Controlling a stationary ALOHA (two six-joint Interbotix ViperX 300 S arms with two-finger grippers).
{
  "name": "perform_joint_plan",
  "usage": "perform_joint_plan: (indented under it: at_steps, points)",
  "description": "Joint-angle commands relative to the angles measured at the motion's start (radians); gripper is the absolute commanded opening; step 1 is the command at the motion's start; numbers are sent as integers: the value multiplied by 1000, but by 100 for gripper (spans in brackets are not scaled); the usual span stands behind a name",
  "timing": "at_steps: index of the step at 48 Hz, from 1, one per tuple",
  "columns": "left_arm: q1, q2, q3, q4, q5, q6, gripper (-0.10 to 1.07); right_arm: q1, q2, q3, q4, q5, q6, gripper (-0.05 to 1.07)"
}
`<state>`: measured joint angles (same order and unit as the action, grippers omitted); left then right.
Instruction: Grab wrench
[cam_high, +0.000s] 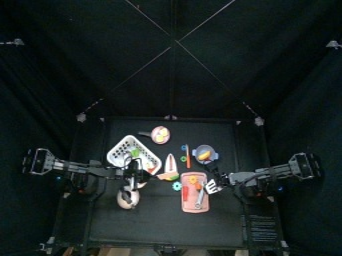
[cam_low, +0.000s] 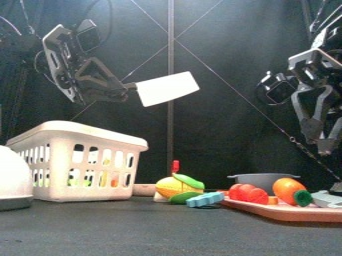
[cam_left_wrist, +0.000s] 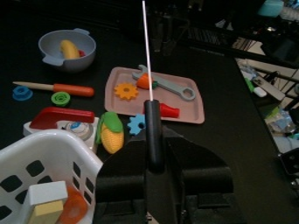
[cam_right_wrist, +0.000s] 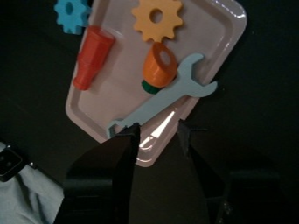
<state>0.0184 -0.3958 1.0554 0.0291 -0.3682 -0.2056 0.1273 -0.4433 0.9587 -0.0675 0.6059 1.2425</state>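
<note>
A grey-blue plastic toy wrench (cam_right_wrist: 163, 98) lies flat on a pale pink rectangular plastic tray (cam_right_wrist: 222, 26), which sits on the black table (cam_low: 134, 235) toward the right arm's side. The right gripper (cam_right_wrist: 158, 140) hangs above the wrench's handle end with its two black fingers spread wide and nothing between them.

The wrench is crowded. An orange plastic carrot with a green top (cam_right_wrist: 156, 70) lies against the wrench's open jaw end, touching or nearly so. A yellow-orange toy gear (cam_right_wrist: 158, 17) sits just beyond the carrot, and a red-orange stick-shaped toy (cam_right_wrist: 91, 57) lies beside them on the same tray. A blue toy gear (cam_right_wrist: 73, 10) shows at the tray's edge.

The likely risks, as a judgement: the wrench is thin and flat, so fingers coming down across it could skid over it or press on the tray instead, tipping or sliding the light tray. If the fingers close nearer the jaw end, they could catch the carrot too, or nudge it off the tray. The handle runs diagonally, so fingers not turned square across it may twist it away.

The left gripper (cam_left_wrist: 153, 131) hovers apart from the tray, over a white plastic laundry-style basket (cam_low: 74, 160); its fingers are closed on the black handle of a tool with a flat white blade.
</note>
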Motion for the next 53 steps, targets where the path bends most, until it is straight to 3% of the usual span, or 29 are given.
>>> perform_joint_plan:
  at_steps: [1, 16, 28, 34, 44, 53]
  points:
    - [-2, -17, -12, 0, 0, 2, 36, 34, 23, -23, -23, -3, 37, 79]
    - [-17, -29, -8, 2, 0, 2, 36, 86, 152, -57, -81, -55, 107, 79]
    - [-21, -31, -9, 2, 0, 2, 36, 100, 301, -163, -80, -31, 106, 79]
    - [-26, -29, -8, 2, 0, 3, 36, 104, 339, -227, -89, 69, 97, 79]
    - [-29, -31, -8, -3, 0, -2, 36, 129, 324, -298, -126, 262, 107, 80]
    - [-46, -37, -11, -31, 0, 0, 36, 132, 298, -296, -89, 319, 127, 80]
